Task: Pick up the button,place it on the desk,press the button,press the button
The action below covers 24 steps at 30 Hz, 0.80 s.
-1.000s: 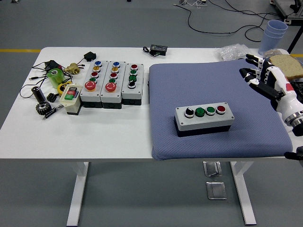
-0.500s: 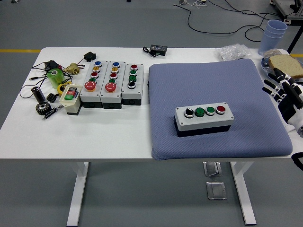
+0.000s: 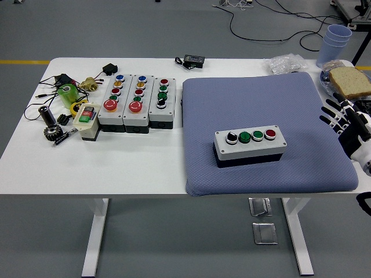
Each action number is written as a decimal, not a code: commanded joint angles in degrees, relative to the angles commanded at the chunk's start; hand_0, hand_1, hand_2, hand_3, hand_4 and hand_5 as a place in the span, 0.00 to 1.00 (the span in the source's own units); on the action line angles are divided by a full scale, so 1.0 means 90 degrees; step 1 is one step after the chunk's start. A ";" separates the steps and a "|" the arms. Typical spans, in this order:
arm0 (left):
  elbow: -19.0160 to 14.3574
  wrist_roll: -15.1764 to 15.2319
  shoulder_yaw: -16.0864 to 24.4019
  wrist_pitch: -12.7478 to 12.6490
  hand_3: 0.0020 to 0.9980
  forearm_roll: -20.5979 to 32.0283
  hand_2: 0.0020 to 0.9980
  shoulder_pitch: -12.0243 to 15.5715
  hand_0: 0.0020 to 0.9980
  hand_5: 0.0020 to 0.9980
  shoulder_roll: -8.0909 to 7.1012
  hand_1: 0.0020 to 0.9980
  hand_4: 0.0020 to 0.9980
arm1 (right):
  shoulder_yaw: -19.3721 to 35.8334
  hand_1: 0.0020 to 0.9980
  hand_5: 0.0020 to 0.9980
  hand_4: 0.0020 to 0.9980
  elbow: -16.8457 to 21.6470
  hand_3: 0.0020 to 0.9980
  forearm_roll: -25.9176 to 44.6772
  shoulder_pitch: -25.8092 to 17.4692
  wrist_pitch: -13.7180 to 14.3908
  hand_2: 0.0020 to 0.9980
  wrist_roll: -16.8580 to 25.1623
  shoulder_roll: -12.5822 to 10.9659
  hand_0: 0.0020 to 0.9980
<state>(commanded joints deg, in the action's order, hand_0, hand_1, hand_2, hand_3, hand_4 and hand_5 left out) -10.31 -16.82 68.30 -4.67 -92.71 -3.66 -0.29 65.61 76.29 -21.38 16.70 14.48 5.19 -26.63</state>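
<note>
Hovered with the right robot hand (image 3: 342, 119) unclenched and empty at the mat (image 3: 203, 174) edge, well right of the button box (image 3: 250, 146) already resting there; judged pressing next, needing a leftward reach onto one button.

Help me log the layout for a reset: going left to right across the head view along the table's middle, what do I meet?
Black gear → cream switch box → three grey button boxes → blue mat with the four-button box → right hand, fingers spread.
</note>
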 joint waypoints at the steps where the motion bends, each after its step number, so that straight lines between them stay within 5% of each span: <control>1: 0.0000 0.0002 -0.0002 -0.0002 0.57 0.0010 0.65 -0.0006 0.64 0.86 0.0000 0.64 0.31 | 0.0000 0.74 0.42 0.72 0.0004 0.76 0.0002 0.0003 0.0000 0.76 0.0001 0.0001 0.81; 24: 0.0000 0.0029 -0.0012 -0.0025 0.57 0.0120 0.65 -0.0205 0.64 0.86 -0.0038 0.64 0.31 | 0.0206 0.66 0.43 0.71 0.0133 0.68 0.0012 0.0056 -0.0171 0.70 -0.0080 -0.0019 0.73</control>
<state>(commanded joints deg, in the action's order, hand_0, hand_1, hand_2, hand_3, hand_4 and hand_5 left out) -10.31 -16.56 68.18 -4.90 -91.63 -5.51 -0.64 67.47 77.49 -21.27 17.21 12.94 4.46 -26.80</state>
